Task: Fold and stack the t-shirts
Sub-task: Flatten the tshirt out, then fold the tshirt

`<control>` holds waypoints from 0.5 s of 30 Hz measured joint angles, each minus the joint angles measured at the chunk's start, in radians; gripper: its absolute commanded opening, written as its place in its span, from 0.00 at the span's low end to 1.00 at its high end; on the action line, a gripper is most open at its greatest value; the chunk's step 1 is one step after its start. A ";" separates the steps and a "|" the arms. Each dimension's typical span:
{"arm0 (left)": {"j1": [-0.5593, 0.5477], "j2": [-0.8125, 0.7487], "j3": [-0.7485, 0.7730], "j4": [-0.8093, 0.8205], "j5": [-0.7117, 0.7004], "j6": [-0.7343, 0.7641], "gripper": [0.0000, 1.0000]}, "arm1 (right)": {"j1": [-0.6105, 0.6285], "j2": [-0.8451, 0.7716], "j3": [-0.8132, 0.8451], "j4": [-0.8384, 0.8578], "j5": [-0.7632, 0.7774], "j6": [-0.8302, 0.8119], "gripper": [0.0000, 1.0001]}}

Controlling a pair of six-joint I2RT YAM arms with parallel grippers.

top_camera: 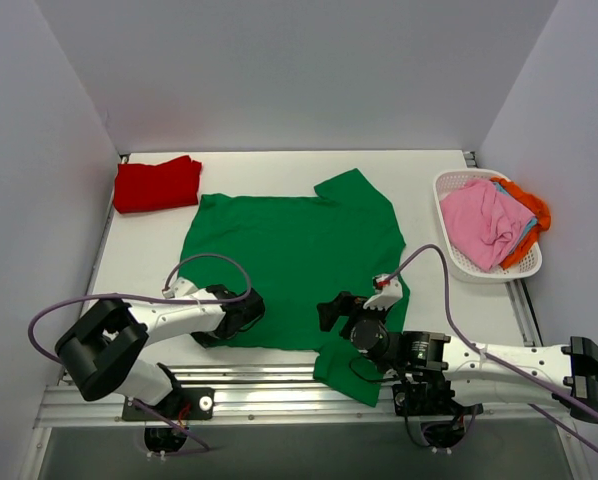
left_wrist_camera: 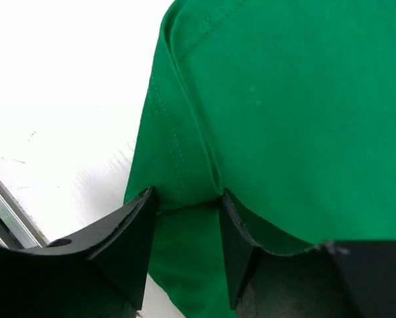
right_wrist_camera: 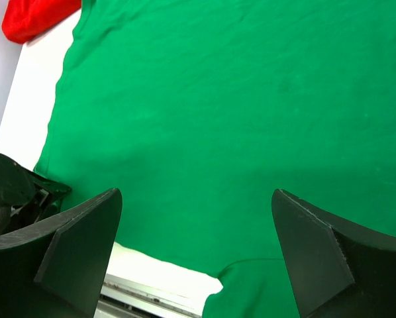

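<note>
The bright green t-shirt (top_camera: 289, 265) lies spread flat on the white table, with one sleeve hanging over the near edge (top_camera: 344, 375). My left gripper (top_camera: 237, 312) is at its near left corner. In the left wrist view the left gripper (left_wrist_camera: 187, 202) is closed on a bunched fold of the stitched hem of the green t-shirt (left_wrist_camera: 284, 119). My right gripper (top_camera: 341, 310) hovers wide open over the shirt's near right part (right_wrist_camera: 211, 119) and holds nothing (right_wrist_camera: 195, 218). A folded red t-shirt (top_camera: 157, 184) lies at the back left.
A white lattice basket (top_camera: 457, 255) at the right edge holds the pink (top_camera: 484, 222), orange (top_camera: 532, 208) and blue tees. A metal rail (top_camera: 279, 400) runs along the table's near edge. Grey walls close in the left, back and right.
</note>
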 measured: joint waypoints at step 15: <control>-0.023 0.010 0.006 -0.043 0.006 -0.087 0.06 | 0.000 0.016 -0.012 0.041 -0.049 -0.022 0.91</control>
